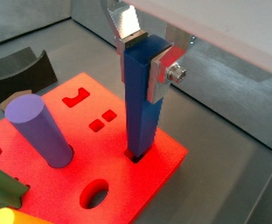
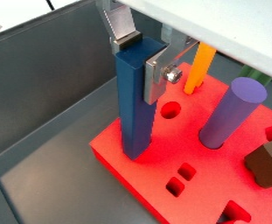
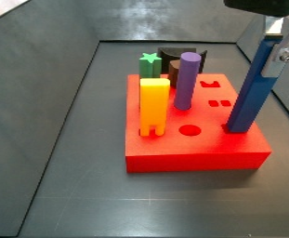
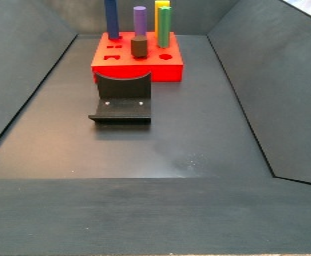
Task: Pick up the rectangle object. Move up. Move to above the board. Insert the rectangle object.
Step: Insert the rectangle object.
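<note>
In both wrist views the gripper [image 1: 144,52] clamps the top of the rectangle object [image 1: 142,105], its foot just over a hole of the board [image 1: 162,162] (purple cylinder [image 2: 229,112] nearby). In a side view the bar stands upright at a board corner

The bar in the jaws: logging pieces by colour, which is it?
Blue; the bar held by the gripper over the board shows best in a wrist view.

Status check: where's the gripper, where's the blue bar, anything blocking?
Gripper shut on rectangle object, above board corner. Bar upright, lower end just above its slot. Purple cylinder stands apart; nothing blocking.
</note>
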### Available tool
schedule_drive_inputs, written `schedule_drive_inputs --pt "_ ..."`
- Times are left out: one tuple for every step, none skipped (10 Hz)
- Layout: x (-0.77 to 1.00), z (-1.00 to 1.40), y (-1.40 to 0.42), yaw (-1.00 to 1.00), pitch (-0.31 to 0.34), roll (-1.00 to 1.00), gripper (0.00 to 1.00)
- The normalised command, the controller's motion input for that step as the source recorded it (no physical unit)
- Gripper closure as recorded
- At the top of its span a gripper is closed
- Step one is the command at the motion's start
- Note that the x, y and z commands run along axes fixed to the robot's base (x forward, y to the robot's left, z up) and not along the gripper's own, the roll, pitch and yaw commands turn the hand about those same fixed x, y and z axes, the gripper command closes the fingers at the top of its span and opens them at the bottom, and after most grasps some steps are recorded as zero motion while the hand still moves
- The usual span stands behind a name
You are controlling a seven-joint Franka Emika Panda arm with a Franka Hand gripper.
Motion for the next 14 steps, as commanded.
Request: schedule_drive_inputs --pt "-0.06 -0.16 -0.06 0.17 0.016 0.15 1.0" --pt "-0.07 -0.15 -0.14 0.17 0.007 0.15 1.0" --pt "-0.06 -0.14 -0.16 0.16 0.004 0.15 1.0" --pt "-0.12 -0.07 -0.13 0.0 0.0 0.08 1.0" --pt "-0.07 -0.08 -0.07 0.0 0.02 0.08 1.0" --pt "-0.05 -0.09 0.0 0.0 0.05 0.08 1.0" --pt "-0.07 -0.09 0.0 0.0 0.061 0.1 1.0" --pt "-0.05 -0.09 0.0 0.0 0.066 0.1 1.0" --pt "-0.06 -0.06 0.0 0.0 0.069 0.1 1.0" --pt "-0.06 -0.04 0.0 0.0 0.077 0.12 1.0" --pt "-0.04 -0.02 0.0 0.0 0.083 0.13 1.0" --pt "-0.01 -0.01 0.0 0.0 0.09 0.15 1.0" --pt "0.0 0.0 0.0 0.0 0.107 0.16 1.0" --pt "0.0 -0.02 -0.02 0.0 0.121 0.17 1.0"
